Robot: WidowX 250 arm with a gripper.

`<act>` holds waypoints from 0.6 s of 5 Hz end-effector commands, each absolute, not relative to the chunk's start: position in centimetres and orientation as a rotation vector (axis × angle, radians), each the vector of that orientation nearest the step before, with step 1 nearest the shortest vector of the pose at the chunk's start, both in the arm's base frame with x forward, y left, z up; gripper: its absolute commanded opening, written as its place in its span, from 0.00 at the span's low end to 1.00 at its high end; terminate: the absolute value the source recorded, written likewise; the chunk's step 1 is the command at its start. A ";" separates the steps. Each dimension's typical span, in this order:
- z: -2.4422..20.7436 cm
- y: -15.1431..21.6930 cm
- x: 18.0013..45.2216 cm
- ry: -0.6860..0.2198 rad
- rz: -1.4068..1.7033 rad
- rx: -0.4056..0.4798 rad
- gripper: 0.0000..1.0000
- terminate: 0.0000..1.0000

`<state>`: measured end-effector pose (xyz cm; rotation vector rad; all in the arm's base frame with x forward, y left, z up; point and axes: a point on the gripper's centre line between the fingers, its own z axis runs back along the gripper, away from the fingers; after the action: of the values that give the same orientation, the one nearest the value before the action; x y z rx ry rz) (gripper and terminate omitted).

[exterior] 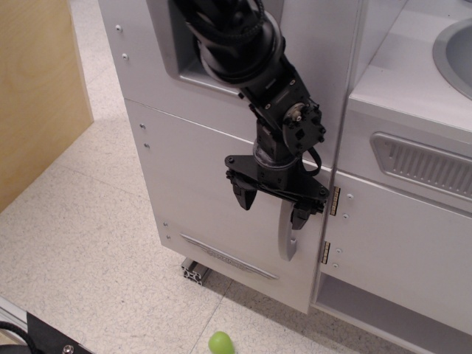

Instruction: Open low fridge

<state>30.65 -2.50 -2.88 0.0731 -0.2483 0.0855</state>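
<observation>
Wood panel (37,96): light tan board standing at the far left, its edge meeting the floor.
Floor (81,258): pale speckled surface, running from the left under the fridge unit.
Black fixture (40,341): dark piece with a cable at the near left corner, cut by the frame; nature cannot be told.
Low fridge (192,192): large flat white door, centre of view, below the panel with the recessed niche; it lies flush with the cabinet face and reads as closed.
Trim strip (228,257): slim silver bar, horizontal, low on the door.
Metal foot (195,273): short aluminium section under the door's lower left corner, resting on the floor.
Green ball (220,343): small, on the floor near the bottom edge, apart from the door.
Dispenser niche (181,59): grey recess in the upper panel, largely covered by the arm.
Arm (243,51): black, descending from the top centre, crossing the niche and the top of the door.
Gripper (271,208): black, pointing downward in front of the door; jaws spread wide, holding nothing.
Left finger (244,199): hangs over the bare door face, left of the handle.
Right finger (299,218): sits just right of the upper part of the handle; contact cannot be told.
Handle (287,240): curved silver-grey, vertical, near the door's right edge; its lower end shows below the gripper.
Hinges (333,200): brass-coloured, on the seam right of the door.
Vent grille door (413,166): white cabinet front to the right, grey grille above.
Sink (453,51): grey basin at the far right top, partly in view.
</observation>
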 end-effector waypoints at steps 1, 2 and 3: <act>-2.3 -2.7 31.6 -0.309 0.049 0.063 0.00 0.00; -2.1 -2.7 31.4 -0.303 0.042 0.051 0.00 0.00; -2.2 -2.8 30.5 -0.313 0.023 0.064 0.00 0.00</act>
<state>29.80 -2.72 -3.38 0.0663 -0.2800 0.0237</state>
